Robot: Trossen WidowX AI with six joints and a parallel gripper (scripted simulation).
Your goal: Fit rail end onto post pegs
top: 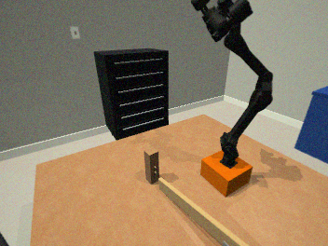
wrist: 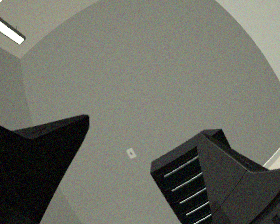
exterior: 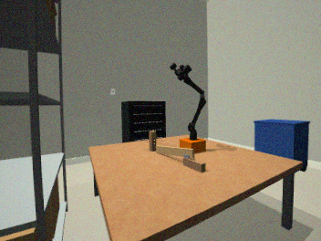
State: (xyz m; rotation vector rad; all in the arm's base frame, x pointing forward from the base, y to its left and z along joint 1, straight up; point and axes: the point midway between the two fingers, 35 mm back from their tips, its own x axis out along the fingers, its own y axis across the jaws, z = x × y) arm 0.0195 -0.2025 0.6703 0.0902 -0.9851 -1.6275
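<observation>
The long pale rail [top: 200,213] [exterior: 175,151] slopes down to the table, its near end on the table right in front of the post's foot. Its far end is at the bracket on the low footboard block [exterior: 197,165]; how it sits there is too small to tell. The short brown post [top: 150,167] [exterior: 152,141] stands upright. Small pegs [top: 155,170] stick out of its rail-facing side, above the rail's end, outside the rail. My gripper [top: 221,4] [exterior: 181,67] [wrist: 144,131] is open and empty, raised high above the table, far from rail and post.
The arm stands on an orange base block [top: 226,176] [exterior: 192,145] beside the rail. A black drawer cabinet [top: 135,92] [exterior: 143,120] is behind the table [top: 70,202] [exterior: 150,193]. A blue cabinet [top: 317,128] [exterior: 280,141] is at the right, and a dark shelf rack [exterior: 34,120] at the left.
</observation>
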